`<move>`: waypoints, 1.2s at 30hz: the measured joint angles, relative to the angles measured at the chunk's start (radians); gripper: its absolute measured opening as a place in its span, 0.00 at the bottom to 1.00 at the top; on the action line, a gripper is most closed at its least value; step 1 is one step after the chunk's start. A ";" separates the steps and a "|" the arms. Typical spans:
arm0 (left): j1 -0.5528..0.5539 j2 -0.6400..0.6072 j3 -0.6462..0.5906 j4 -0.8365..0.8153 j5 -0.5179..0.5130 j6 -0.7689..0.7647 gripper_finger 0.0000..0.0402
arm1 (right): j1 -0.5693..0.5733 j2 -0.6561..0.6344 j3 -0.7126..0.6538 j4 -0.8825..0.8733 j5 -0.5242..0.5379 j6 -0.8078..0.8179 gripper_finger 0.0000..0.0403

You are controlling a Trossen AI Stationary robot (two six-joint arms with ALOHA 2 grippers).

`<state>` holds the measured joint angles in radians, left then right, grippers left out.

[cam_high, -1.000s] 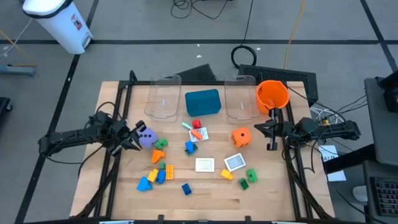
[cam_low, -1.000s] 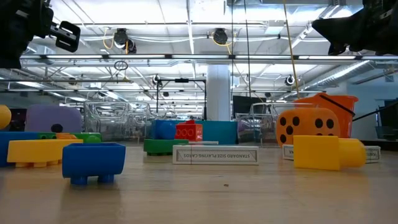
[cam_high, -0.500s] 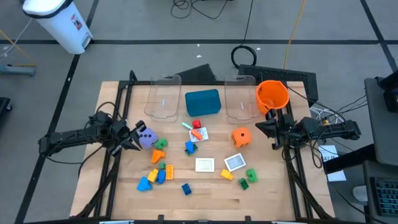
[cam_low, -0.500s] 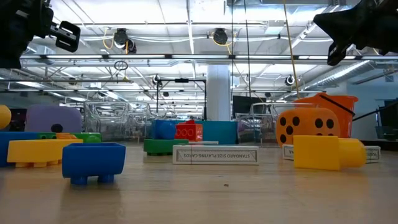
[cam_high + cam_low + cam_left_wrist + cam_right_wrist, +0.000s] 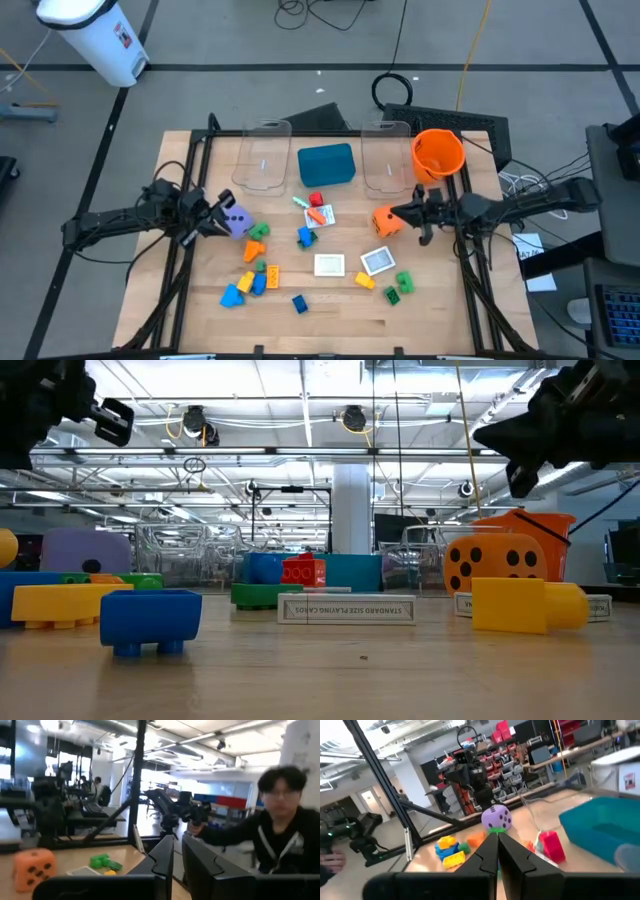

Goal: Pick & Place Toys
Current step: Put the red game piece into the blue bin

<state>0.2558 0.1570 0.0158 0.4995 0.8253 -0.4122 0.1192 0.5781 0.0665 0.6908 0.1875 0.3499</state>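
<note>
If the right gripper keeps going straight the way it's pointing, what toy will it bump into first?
Probably the orange dotted die. In the high view, the shut right gripper points across the table with its tips just beside the die. The low view shows it above the table, though, so it might pass over the die toward the purple dotted die beyond.

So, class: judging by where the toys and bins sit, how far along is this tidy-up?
Nothing looks done: both clear bins look empty. Nothing is in hand; the right gripper, shut, is next to the orange die, the left gripper, slightly open, by the purple die. Left: the bricks and cards.
</note>
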 joint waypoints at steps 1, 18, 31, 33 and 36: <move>0.000 0.000 0.000 0.004 -0.018 -0.028 0.12 | 0.000 0.041 0.007 0.041 0.000 -0.016 0.02; -0.002 0.016 0.000 -0.120 -0.546 -0.152 0.12 | 0.000 0.658 0.318 0.180 0.048 -0.165 0.02; -0.162 0.094 0.014 -0.168 -0.592 0.097 0.12 | -0.001 0.764 0.330 0.278 0.047 -0.261 0.02; -0.189 0.112 0.022 -0.178 -0.629 0.130 0.12 | -0.001 0.764 0.330 0.278 0.047 -0.269 0.02; -0.224 0.138 0.031 -0.193 -0.701 0.176 0.12 | -0.001 0.764 0.330 0.278 0.047 -0.260 0.02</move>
<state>0.0316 0.2947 0.0472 0.3061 0.1247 -0.2361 0.1184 1.3418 0.3965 0.9684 0.2348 0.0895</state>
